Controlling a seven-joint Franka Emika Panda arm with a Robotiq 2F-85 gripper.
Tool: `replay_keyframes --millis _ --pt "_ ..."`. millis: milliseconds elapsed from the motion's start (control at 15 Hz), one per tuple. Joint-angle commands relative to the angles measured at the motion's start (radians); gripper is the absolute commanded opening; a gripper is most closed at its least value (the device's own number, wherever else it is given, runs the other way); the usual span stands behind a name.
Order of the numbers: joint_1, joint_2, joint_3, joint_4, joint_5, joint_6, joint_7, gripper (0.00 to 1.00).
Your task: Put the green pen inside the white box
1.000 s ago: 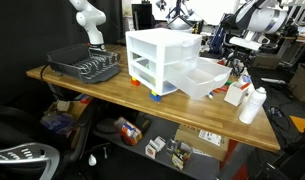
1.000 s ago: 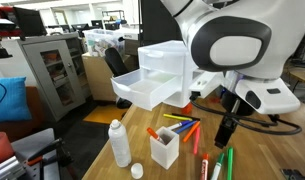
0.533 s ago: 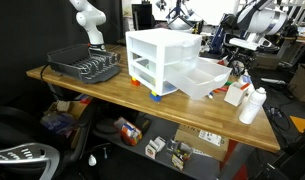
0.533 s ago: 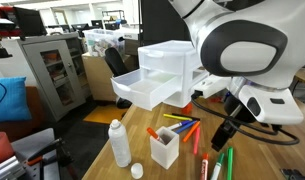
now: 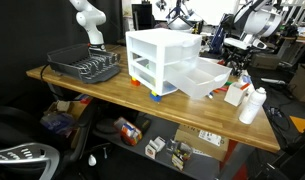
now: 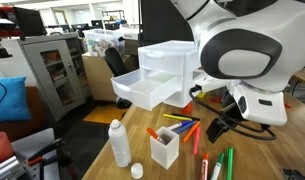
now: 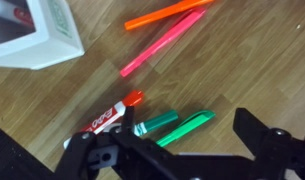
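The slim green plastic pen [image 7: 192, 126] lies flat on the pale wooden desk [image 7: 247, 70]. It is near the desk's short end, where the white plastic bottle [image 6: 119, 143] stands, and well apart from the shallow white translucent plastic box [image 6: 142, 97]. That box juts from the white drawer cabinet [image 6: 178, 62] towards that same short end.

A shorter, darker green pen [image 7: 156, 124] lies against its side, and I cannot tell which of the two is meant. A red-and-white marker [image 7: 107, 118] lies just beside that one.

The black Robotiq gripper [image 7: 177, 148] hangs above them with its fingers spread wide and nothing between them.

The step in hand looks like the approach to grasp. To do it well, the wrist probably needs to turn until the fingers close across the barrel, not along it. The gripper should then come straight down until the tips nearly meet the wood. Taking the pen near its middle should keep it level on the lift. The main risk is pinching both green pens together or nudging the marker.

The pen is glossy, thin and round-bodied, so it is likely to roll if touched off-centre.
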Motion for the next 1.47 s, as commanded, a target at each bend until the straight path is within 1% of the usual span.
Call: replay_keyframes --millis 0,133,267,533,733,933,1133,1400 --pt "-0.052 0.067 0.057 0.098 0.103 -0.037 0.071 1.00" --pt "-0.045 0.102 0.048 0.131 0.127 -0.031 0.137 1.00" --pt "-0.019 0.124 0.018 0.136 0.109 0.015 0.216 1.00" --pt "0.004 0.133 0.004 0.142 0.084 0.081 0.325 1.00" --pt "0.062 0.144 -0.042 0.147 -0.008 0.113 0.471 1.00" --pt "0.106 0.166 -0.067 0.164 -0.142 0.086 0.608 1.00" --pt "0.132 0.196 -0.070 0.198 -0.231 0.067 0.694 1.00" --pt "0.169 0.246 -0.103 0.262 -0.345 0.046 0.799 1.00"
